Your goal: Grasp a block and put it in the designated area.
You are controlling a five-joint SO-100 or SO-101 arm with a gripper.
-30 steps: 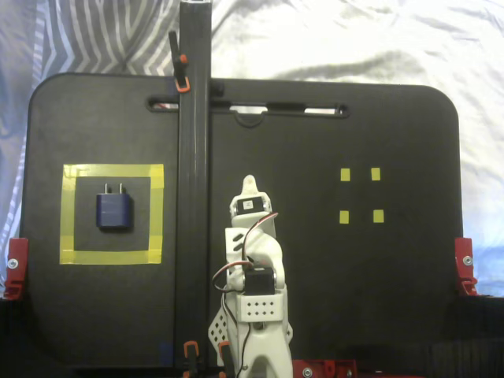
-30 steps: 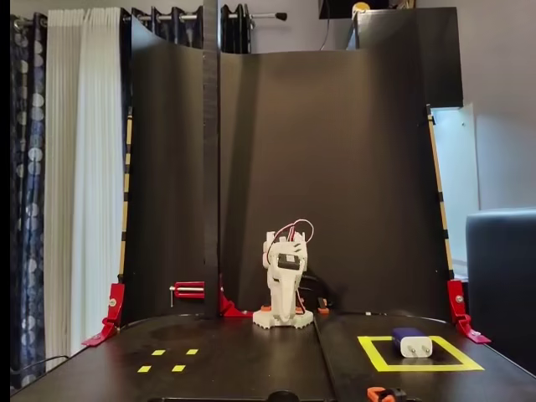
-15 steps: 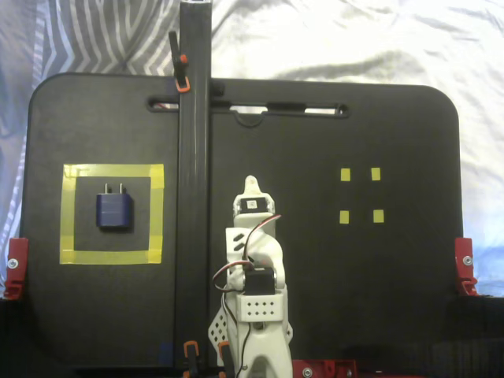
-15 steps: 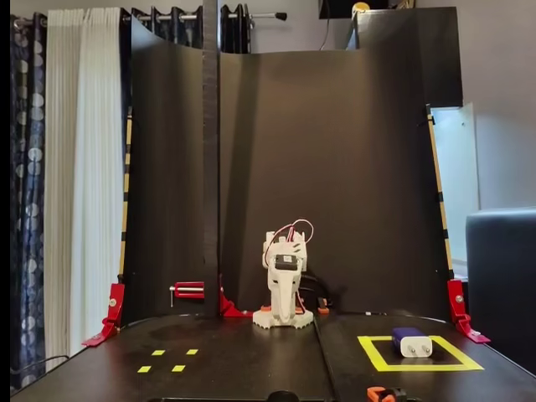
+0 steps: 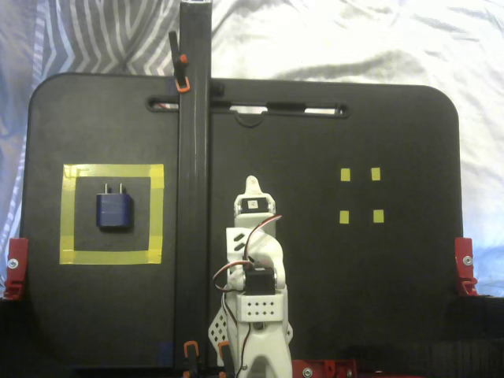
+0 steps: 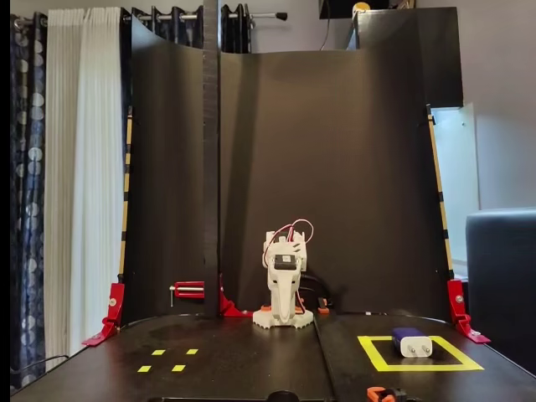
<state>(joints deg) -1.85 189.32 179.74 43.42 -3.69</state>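
Seen from above and from the front: a wide black bench [image 5: 354, 299], rounded at the corners, clamped at its edges with red brackets [image 5: 465, 265], backed by a tall dark curved screen [image 6: 335, 167] in the front view. A black vertical post [image 5: 194, 157] crossed the bench just left of centre in the top view.

Folded low at the bench's near-centre edge: a white printed arm [image 5: 253, 276], hunched over its base, red and black wires looped at the back. Pincer [image 5: 251, 185] tucked at the tip, pointing away from the base; whether its fingers stood apart or together could not be told from either view.

Far left in the top view, a square of wide yellow tape [image 5: 113, 213], black inside. Inside it, touching no tape: a dark-blue plug adapter [image 5: 113, 210], lying flat, two pale prongs pointing toward the far edge. Well apart from the arm.

Probably light, rigid hard plastic, somewhat slick; best gripped across the two flat sides of the body, never by the prongs.

Right of the arm, four tiny yellow tape squares [image 5: 361, 195].
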